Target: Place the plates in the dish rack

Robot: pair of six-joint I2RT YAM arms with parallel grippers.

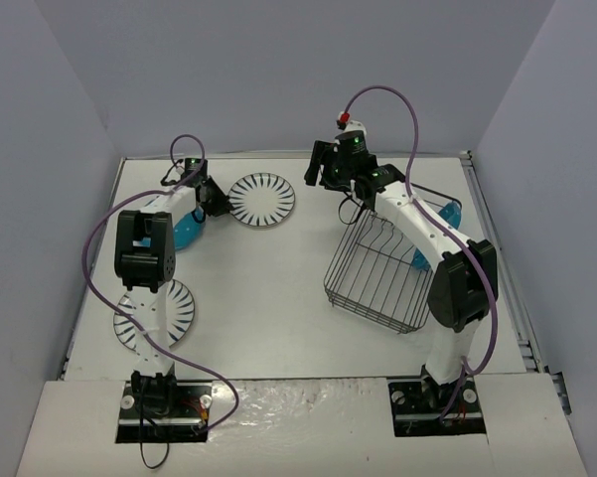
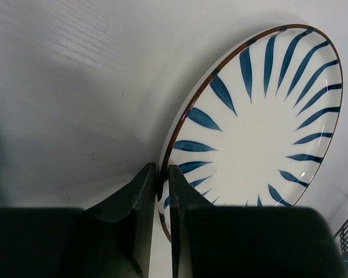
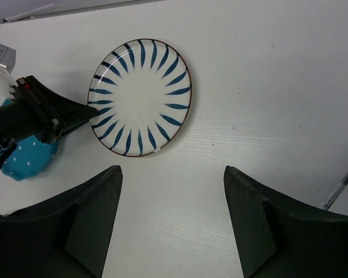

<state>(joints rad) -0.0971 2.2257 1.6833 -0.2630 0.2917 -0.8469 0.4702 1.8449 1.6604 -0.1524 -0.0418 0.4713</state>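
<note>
Four plates are accounted for on the white table [image 1: 278, 298], with one dish rack [image 1: 373, 273]. Item one, the far striped plate [image 1: 261, 199], white with dark radial stripes and a brown rim, lies at the back of the table, left of centre; in the right wrist view it appears to rest flat. Its left rim is pinched between the two fingers [image 2: 142, 197] of the left gripper [image 2: 162, 179], whose jaws are drawn narrow, one on each face of the rim. Item two, the near striped plate [image 1: 179, 308], is found near the front left, partly covered by the left arm. Item three, the left teal plate [image 1: 186, 231], blue with white dots, is seen just to the left of the left gripper, partly beneath the left arm, well short of the rack. Item four, the right teal plate [image 1: 447, 213], is seen at the far right side of the rack, largely hidden by the right arm; whether it stands inside cannot be told. The rack, of black wire, is set at a slant on the right half of the table, well apart from the pinched plate. The right gripper [image 3: 172, 169] is held above the table just right of the far striped plate, its jaws spread wide with nothing between them.
</note>
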